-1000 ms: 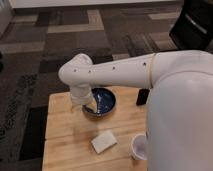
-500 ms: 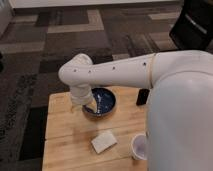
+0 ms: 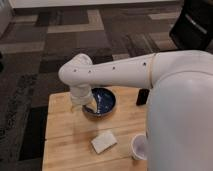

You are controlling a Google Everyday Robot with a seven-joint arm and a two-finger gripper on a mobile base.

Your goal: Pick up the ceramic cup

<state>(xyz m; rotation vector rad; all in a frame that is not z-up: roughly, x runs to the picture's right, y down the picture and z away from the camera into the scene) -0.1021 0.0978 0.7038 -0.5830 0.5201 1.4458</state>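
The ceramic cup (image 3: 139,146) is small, white and round with a pale inside. It stands on the wooden table (image 3: 65,135) at the front right, partly hidden by my white arm. My gripper (image 3: 84,106) hangs below the arm's wrist at the left rim of the wide dark blue bowl (image 3: 101,101), far left of the cup and apart from it. The arm reaches across the table from the right.
A white folded cloth or sponge (image 3: 103,141) lies in front of the bowl. A black flat object (image 3: 143,96) lies at the table's back right. Patterned grey carpet surrounds the table. A dark chair (image 3: 195,25) stands at top right.
The arm and gripper have stayed still over the bowl's left rim. The cup, bowl and cloth have not moved.
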